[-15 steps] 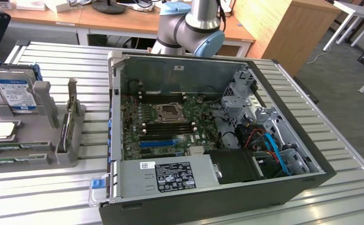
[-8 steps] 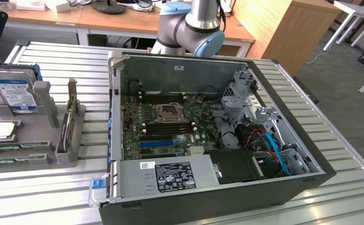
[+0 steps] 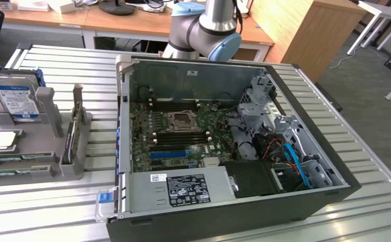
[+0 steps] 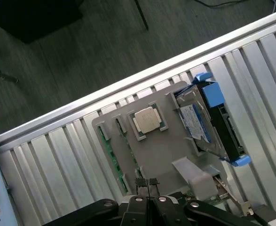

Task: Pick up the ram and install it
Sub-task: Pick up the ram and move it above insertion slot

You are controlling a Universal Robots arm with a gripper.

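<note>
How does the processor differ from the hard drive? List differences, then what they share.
The processor lies flat; the hard drive stands on edge. The processor is small and square; the drive larger and oblong. The processor is plain silver; the drive carries a blue-and-white label. Both sit in the gray holder.

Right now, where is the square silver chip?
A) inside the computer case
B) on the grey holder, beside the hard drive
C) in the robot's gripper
B: the silver chip sits in a recess of the grey holder, next to the hard drive.
</note>
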